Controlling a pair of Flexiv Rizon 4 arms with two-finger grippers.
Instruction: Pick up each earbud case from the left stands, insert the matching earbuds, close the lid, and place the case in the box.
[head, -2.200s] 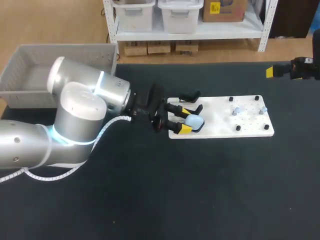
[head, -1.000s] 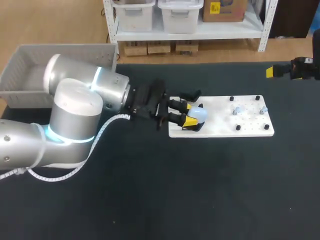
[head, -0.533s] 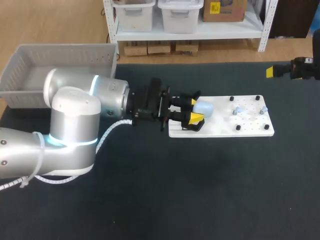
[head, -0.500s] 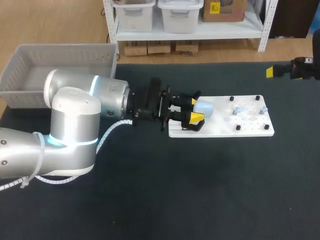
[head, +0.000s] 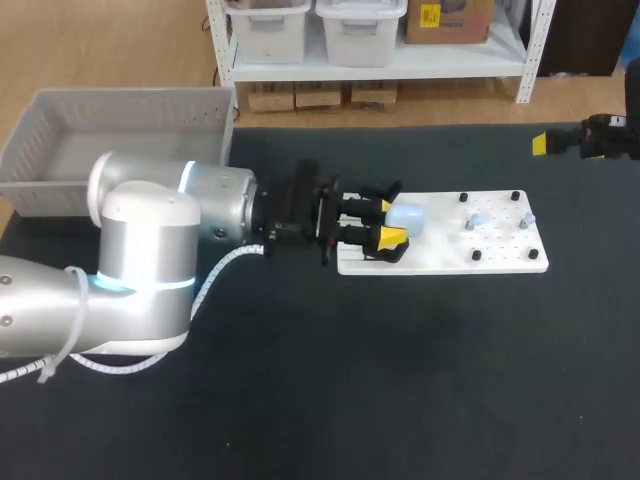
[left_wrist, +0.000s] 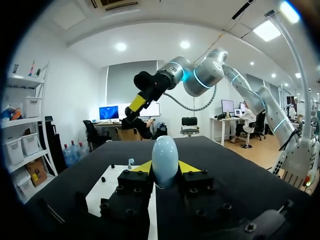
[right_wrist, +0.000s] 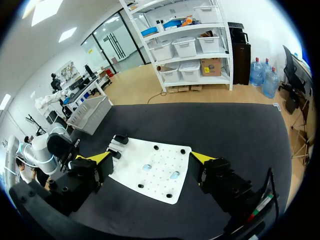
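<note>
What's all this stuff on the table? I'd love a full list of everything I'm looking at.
pale blue egg-shaped earbud case: one, pale blue, held above the board's left end.
small earbuds: two, pale blue, on the board's right half.
flat pegged board: one, white, lying on the table.
stands: two, black, at the board's left end.
slatted plastic box: one, grey, at the table's far left.
table: one, black top.
left gripper: black with yellow tips, shut on the case.
right gripper: same colours, open, at the table's far right.

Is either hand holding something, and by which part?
Left hand grips the pale blue earbud case by its two sides; right hand is open, empty.
</note>
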